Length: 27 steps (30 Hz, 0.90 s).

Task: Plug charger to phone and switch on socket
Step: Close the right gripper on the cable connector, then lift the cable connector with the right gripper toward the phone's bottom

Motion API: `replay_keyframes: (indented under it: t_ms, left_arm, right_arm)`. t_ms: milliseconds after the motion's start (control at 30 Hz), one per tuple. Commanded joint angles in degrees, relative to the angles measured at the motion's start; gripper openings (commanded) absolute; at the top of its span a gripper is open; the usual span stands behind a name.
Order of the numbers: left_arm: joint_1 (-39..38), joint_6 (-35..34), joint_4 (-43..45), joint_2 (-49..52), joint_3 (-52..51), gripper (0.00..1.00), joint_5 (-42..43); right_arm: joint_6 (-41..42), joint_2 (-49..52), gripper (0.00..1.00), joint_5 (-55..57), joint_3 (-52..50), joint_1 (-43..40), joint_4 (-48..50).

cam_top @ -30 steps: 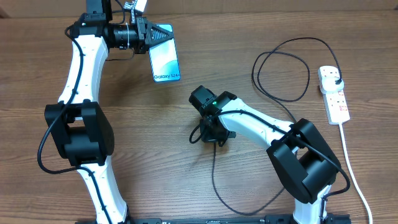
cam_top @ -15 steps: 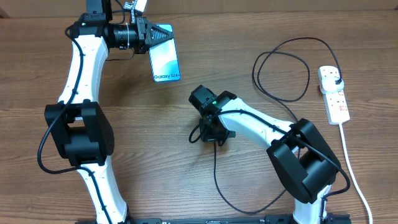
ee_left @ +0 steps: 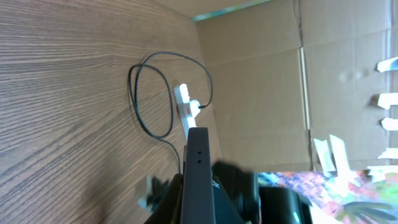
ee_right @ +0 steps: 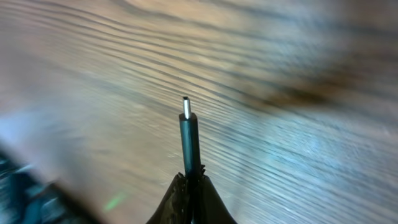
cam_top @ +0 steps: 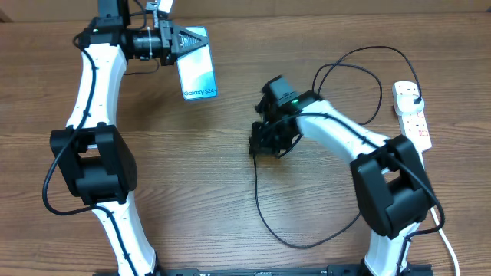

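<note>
The left gripper [cam_top: 182, 40] is clamping the top edge of the phone [cam_top: 196, 69] at far left, a slim, rigid, probably slippery slab, while the right gripper [cam_top: 265, 146] at centre is pinching the charger [ee_right: 188, 134] just behind its stiff tip, the light, limp-looking cable looping off to the socket [cam_top: 411, 115] at right.

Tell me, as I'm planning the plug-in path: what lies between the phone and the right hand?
Nothing but bare table, as the overhead view shows, between the phone and the right hand.
</note>
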Motion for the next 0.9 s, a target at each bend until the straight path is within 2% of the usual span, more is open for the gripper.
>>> replay_keyframes:
  t_ms: [0, 200, 367, 567, 867]
  left_arm:
    - [1.2, -0.5, 0.3, -0.2, 0.2, 0.05, 5.7]
    - [1.2, -2.1, 4.3, -0.2, 0.2, 0.04, 10.7]
    - [1.2, -12.0, 11.7, -0.3, 0.2, 0.04, 10.8]
    - [1.2, -24.1, 25.2, -0.3, 0.2, 0.04, 10.3]
    - [0.4, -45.7, 48.7, -0.3, 0.2, 0.05, 4.4]
  right_arm:
    - [-8.0, 0.5, 0.04, -19.1, 1.6, -3.5, 2.4]
    - [-8.7, 0.5, 0.04, -34.6, 1.6, -6.4, 12.6]
    - [-3.9, 0.5, 0.04, -44.6, 1.6, -6.4, 25.2]
    - [5.8, 0.5, 0.04, -47.3, 1.6, -6.4, 37.9]
    - [19.5, 0.5, 0.04, -47.3, 1.6, -6.4, 54.0]
